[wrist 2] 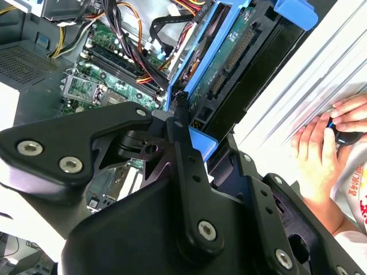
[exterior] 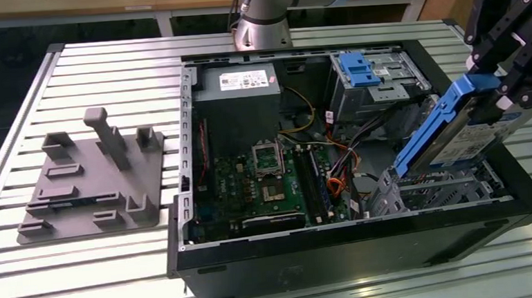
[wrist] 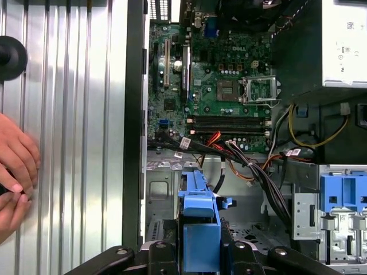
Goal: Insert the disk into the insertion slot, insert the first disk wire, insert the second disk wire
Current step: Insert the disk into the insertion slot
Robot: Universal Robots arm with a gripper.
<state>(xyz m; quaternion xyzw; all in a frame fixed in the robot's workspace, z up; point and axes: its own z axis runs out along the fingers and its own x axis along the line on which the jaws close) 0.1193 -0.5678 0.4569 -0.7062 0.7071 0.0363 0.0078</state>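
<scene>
**Exterior view.**
- Item: the disk (exterior: 457, 139), silver body in a blue carrier. It is held tilted over the open computer case (exterior: 347, 255), at the exterior view's right.
- Its lower end sits at the mouth of the insertion slot (exterior: 440, 192). You cannot tell whether the two touch.
- The jaws are clenched on the carrier's upper end.
- Handling, as a judgement: treat the disk as rigid, fairly dense and sensitive to shock. The plastic carrier probably flexes a little and is smooth.
- Keep your hold on the carrier's rails, off the label face.
- Surface: a ribbed metal worktop (exterior: 104, 69), with a grey fixture plate (exterior: 92, 180) close beside the case.
- Room: it is tight. The taller bay (exterior: 372, 73) stands just behind the slot, and loose cables (exterior: 341, 165) lie beside it.

**Second wrist view.**
- The disk (wrist 2: 229, 63) shows its circuit-board underside and connector edge. Leave those bare parts untouched.
- The jaws grip the blue frame at the near end.
- The motherboard (wrist 2: 109, 74) lies beyond.
- A person's hand (wrist 2: 321, 149) rests on the worktop outside the case wall.

**First wrist view.**
- The carrier (wrist: 199, 229) is seen end-on between the jaws, pointing into the case.
- The cable bundle (wrist: 252, 166) crosses close ahead, so you should expect snag risk.
- The hand (wrist: 14, 166) lies on the worktop (wrist: 69, 114), apart from the case.
</scene>
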